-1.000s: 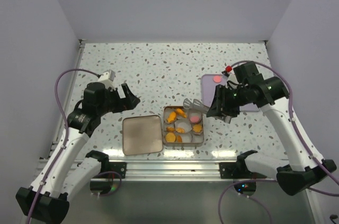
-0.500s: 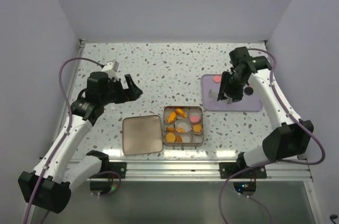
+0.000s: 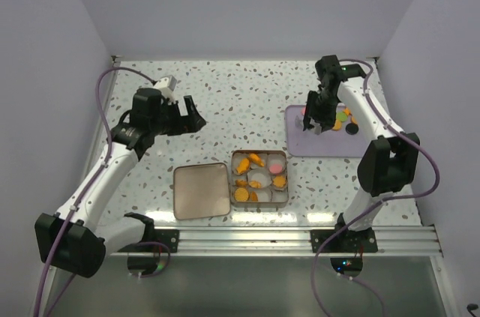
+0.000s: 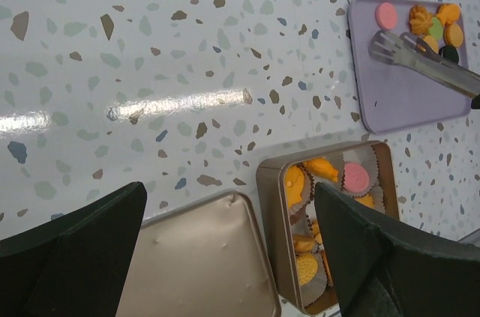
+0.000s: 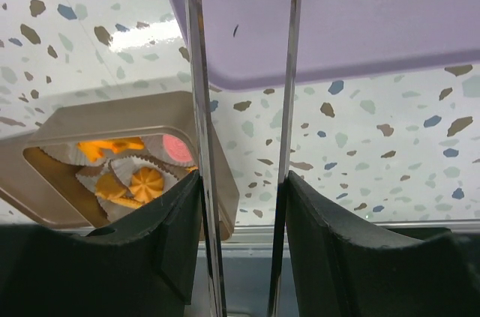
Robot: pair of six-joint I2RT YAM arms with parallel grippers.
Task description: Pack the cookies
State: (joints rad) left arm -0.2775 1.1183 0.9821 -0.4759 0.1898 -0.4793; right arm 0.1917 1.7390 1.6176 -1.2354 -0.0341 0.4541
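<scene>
The cookies are in two places. Several orange ones and a pink one sit in paper cups in the open tin [image 3: 238, 157], which also shows in the left wrist view [image 4: 271, 238] and the right wrist view [image 5: 52, 128]. A pink round [image 4: 386, 15] and a few orange cookies [image 4: 448, 16] lie on the purple tray [image 3: 330, 145]. My right gripper [image 3: 313, 118] [image 5: 241, 182] is shut on metal tongs [image 4: 420, 60] [image 5: 196, 107] above the tray's far left part. The tong tips hang near the pink round. My left gripper [image 3: 190, 116] [image 4: 230, 189] is open and empty, above bare table.
The tin's lid [image 3: 201, 190] [image 4: 195, 257] lies flat just left of the tin. A dark round and a green piece [image 4: 436, 28] sit among the tray's cookies. Walls close off the left, right and back of the speckled table [image 3: 240, 92].
My right gripper has carried the tongs from over the tin back and right to the purple tray. My left arm has risen and moved farther from the near edge.
</scene>
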